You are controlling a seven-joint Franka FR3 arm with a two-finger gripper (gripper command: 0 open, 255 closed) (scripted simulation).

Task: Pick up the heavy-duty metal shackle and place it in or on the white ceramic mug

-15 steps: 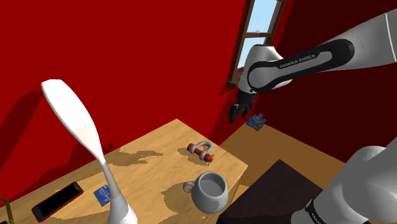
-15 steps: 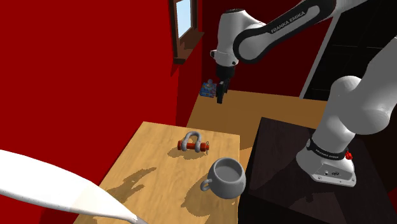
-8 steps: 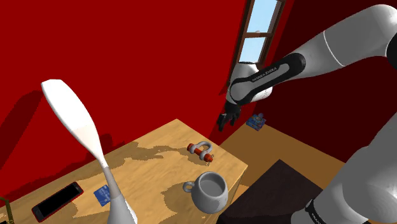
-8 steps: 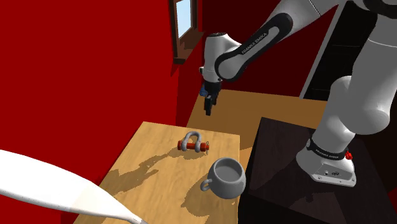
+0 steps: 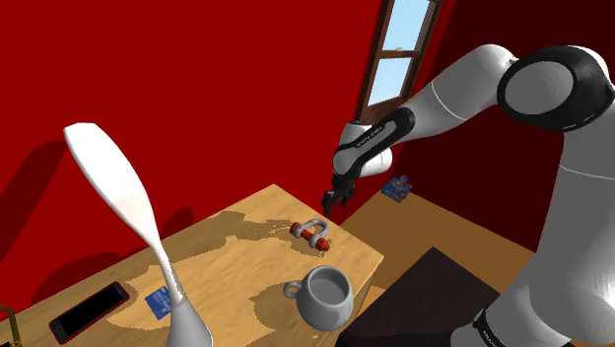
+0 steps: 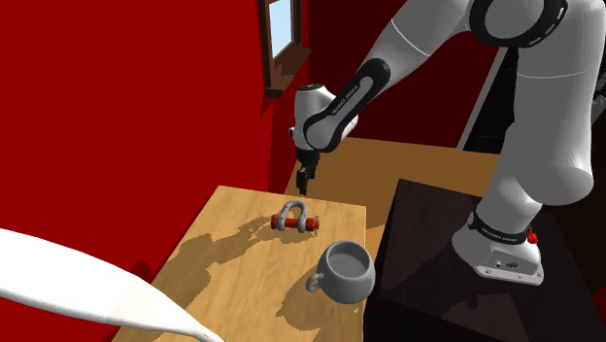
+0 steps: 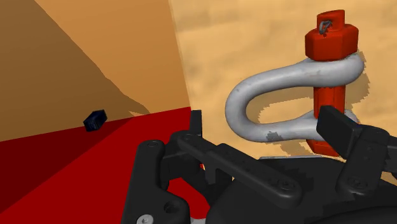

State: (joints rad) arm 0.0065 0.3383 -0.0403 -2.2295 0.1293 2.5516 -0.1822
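A grey metal shackle with a red pin lies flat on the wooden table, near its far edge. A pale grey mug stands upright at the table's near corner, beside the stand. My black gripper hangs a short way above the table's far edge, just beyond the shackle, and touches nothing. In the wrist view the gripper is open, and the shackle lies past its fingertips, closer to one finger.
A tall white curved object rises over the table's other end. A red-edged phone and a blue card lie there. A small blue box sits on the floor. The dark stand borders the table.
The arm has swung down and toward the shoulder view's left, bringing the gripper from near the window to just above the table's far edge by the shackle. Shackle and mug have not moved.
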